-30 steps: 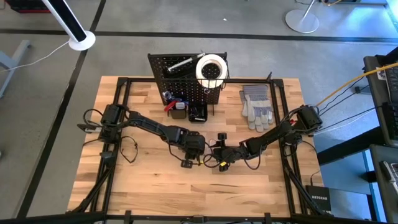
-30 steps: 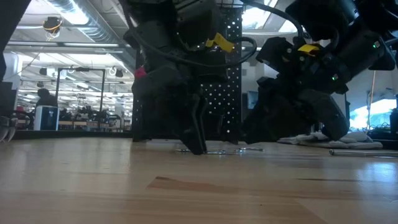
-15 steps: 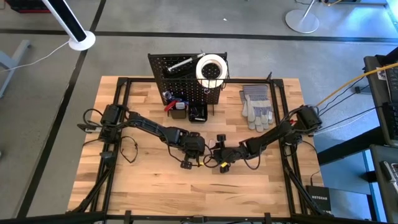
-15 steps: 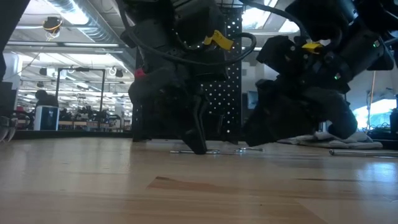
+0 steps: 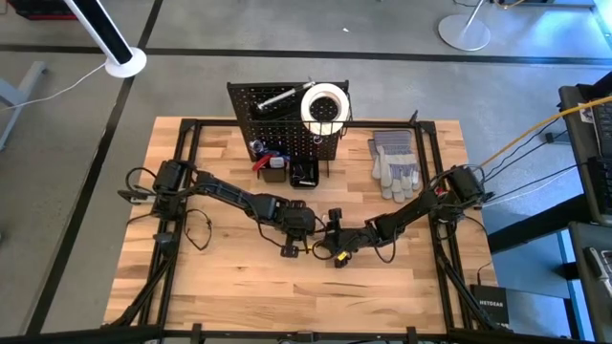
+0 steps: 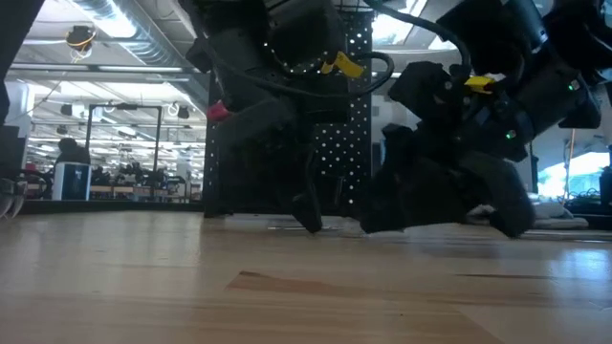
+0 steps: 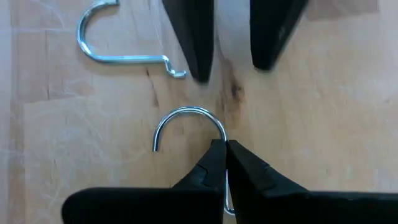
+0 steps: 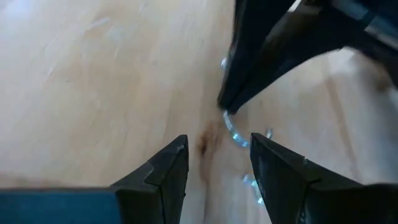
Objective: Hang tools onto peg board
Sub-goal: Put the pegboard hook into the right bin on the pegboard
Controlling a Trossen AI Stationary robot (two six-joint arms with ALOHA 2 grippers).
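Note:
Two silver wire hooks are on the wooden table in front of the peg board (image 5: 277,119). My left gripper (image 7: 225,144) is shut on one hook (image 7: 186,118). The other hook (image 7: 118,50) lies flat just beyond it. My right gripper (image 8: 217,146) stands open facing the left one, its fingers (image 7: 193,43) pointing down just past the held hook and touching nothing. A white tape roll (image 5: 325,105) and a silver tool (image 5: 275,98) are on the board. My left gripper pinches the hook's straight shank just below its curved end (image 7: 224,138) between its two fingertips. The fingers slant down from the table's left side and lie along the shank. The curve sticks out past the fingertips; I cannot tell whether it is clear of the table.
Grey work gloves (image 5: 395,164) lie at the back right. Small bins with red-handled tools (image 5: 271,158) sit at the board's foot. Black frame rails (image 5: 191,172) run along both table sides. Bare wood (image 5: 287,287) lies toward the near edge.
My right gripper has sunk toward the table and come closer to the left gripper, tipping further down. My left gripper has stayed at the hook.

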